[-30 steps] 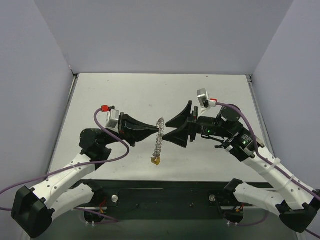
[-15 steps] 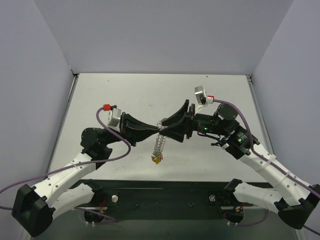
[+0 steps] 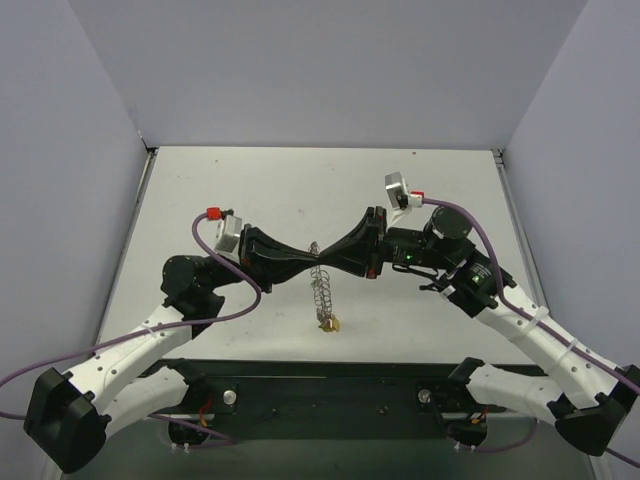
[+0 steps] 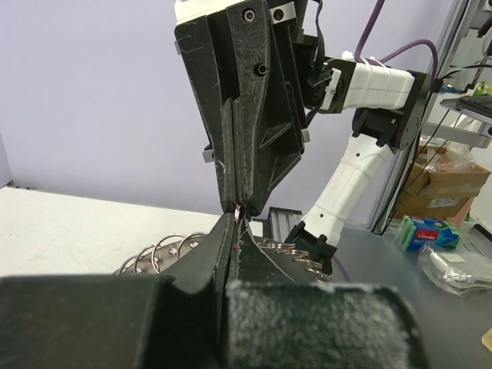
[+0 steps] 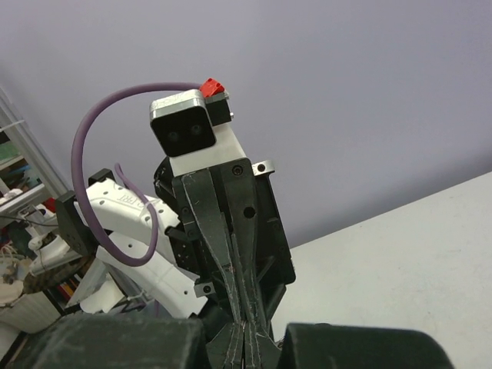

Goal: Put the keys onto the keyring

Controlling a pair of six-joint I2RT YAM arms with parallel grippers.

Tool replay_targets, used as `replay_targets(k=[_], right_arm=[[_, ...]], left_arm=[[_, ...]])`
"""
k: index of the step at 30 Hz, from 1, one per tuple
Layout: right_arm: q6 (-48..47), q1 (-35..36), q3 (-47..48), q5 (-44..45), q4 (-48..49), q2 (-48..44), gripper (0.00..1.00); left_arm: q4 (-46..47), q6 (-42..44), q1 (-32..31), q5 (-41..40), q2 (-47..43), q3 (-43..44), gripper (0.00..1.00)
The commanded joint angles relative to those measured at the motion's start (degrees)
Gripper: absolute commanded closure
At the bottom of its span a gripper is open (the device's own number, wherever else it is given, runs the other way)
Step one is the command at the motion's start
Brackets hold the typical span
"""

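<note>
The keyring [image 3: 320,285] hangs above the table as a silvery coil, seen edge-on. A small key with a yellow head [image 3: 328,323] dangles at its lower end. My left gripper [image 3: 311,263] comes in from the left and is shut on the ring's top. My right gripper [image 3: 324,257] meets it tip to tip from the right, also shut on the ring's top. In the left wrist view the wire shows pinched where both tips meet [image 4: 237,208], with coils [image 4: 157,254] looping out on either side. In the right wrist view my right gripper [image 5: 244,329] is shut against the left fingers [image 5: 231,254].
The white table [image 3: 250,190] is walled at the back and on both sides. A dark rail [image 3: 330,375] runs along its near edge by the arm bases. No other keys show on the tabletop.
My right gripper went from wide open to shut and slid left onto the ring's top. The hanging coil and its yellow key swung slightly right. The left gripper stayed shut in place.
</note>
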Motion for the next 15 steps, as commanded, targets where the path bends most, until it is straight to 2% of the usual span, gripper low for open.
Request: replay_targets(k=[1,6,9,10,11,15], right_arm=[[-2.21,0.33,3.24,-1.28,-1.17,-0.43,1.0],[-6.51,0.33,6.58,-1.81,-9.86,-0.69,1.0],[-9.15,0.41,9.39,-3.56,-14.87,0.18,1.0],[-9.77,0.41,10.27,-4.61,-15.33,0.62,1.0],[-10.82,0.41,11.58,-4.97,-17.86,0.89,1.0],[-13.55,0.41,14.75,-6.38,-24.54,2.82,1.0]], left_arm=[[0.84,1.42,-0.34,2.37,-1.43,2.89,1.0],[-14.55,8.27,-0.34,8.86,-2.75,7.99,0.99],[-24.65,13.37,-0.34,11.85,-3.1,12.12,0.85],[-30.77,16.52,-0.34,12.39,-3.1,14.74,0.82],[-34.14,18.29,-0.34,12.83,-2.93,16.16,0.73],[-50.05,26.81,-0.34,14.76,-1.26,23.62,0.61]])
